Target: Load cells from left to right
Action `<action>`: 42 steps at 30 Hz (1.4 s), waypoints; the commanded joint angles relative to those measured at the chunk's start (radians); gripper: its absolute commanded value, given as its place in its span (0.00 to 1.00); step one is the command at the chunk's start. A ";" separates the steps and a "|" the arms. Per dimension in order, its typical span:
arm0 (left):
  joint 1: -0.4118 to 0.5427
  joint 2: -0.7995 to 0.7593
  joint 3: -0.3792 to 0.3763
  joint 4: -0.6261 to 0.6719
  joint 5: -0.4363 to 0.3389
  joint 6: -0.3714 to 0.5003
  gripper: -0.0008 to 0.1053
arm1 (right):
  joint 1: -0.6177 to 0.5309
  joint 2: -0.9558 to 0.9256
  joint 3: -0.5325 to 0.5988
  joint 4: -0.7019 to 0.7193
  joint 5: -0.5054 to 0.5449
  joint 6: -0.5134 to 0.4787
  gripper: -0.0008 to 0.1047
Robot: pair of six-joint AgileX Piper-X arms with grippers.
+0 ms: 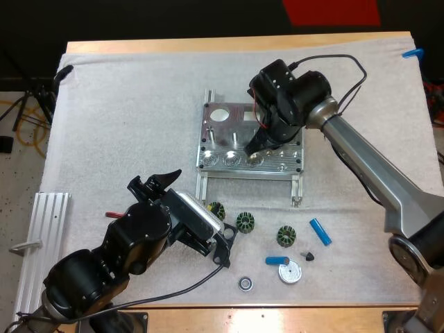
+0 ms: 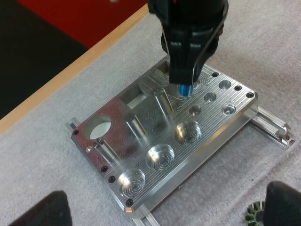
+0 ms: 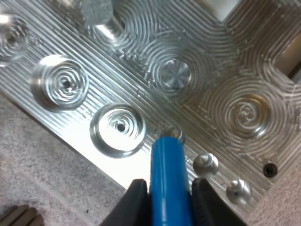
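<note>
right gripper (image 3: 167,189) is clamped on a blue cell (image 3: 165,160), one finger on each side, with the cell pointing down at the fixture (image 1: 223,132). the cell's tip is still a few centimetres above the first of the small holes (image 3: 205,163) in the near right part of the plate. it's not touching yet, let alone seated. the other holes in that row look empty, so i'd say this is cell number one and nothing is loaded yet. pretty much the whole job is left.

the three round pockets (image 2: 160,157) along the near edge, left of the holes, have nothing in them either.

left gripper (image 1: 205,205) is wide open and holding nothing. it hangs over the mat (image 1: 125,104) on the near side of the fixture, looking at it.

further out, two spare cells (image 1: 320,231) lie loose on the mat near and right of the fixture. they're next in line, i guess. beside them are three dark wound parts (image 1: 245,222) and a white disc (image 1: 290,272), all apart from each other.
</note>
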State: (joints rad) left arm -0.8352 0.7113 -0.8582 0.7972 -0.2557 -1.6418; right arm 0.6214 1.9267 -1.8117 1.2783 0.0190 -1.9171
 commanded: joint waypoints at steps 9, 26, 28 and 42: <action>0.001 -0.005 -0.006 -0.015 -0.019 -0.014 0.76 | 0.000 0.035 -0.012 0.023 0.015 -0.024 0.01; 0.001 -0.005 -0.006 -0.015 -0.019 -0.014 0.76 | 0.000 0.074 -0.012 0.012 0.024 -0.036 0.01; 0.001 -0.005 -0.006 -0.015 -0.019 -0.014 0.76 | 0.000 0.076 -0.012 0.012 0.028 -0.037 0.01; 0.001 -0.005 -0.006 -0.011 -0.019 -0.014 0.76 | 0.000 0.110 -0.012 0.007 0.029 -0.040 0.01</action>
State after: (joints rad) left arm -0.8352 0.7113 -0.8582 0.7972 -0.2557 -1.6437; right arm 0.6214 2.0351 -1.8161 1.2811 0.0452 -1.9492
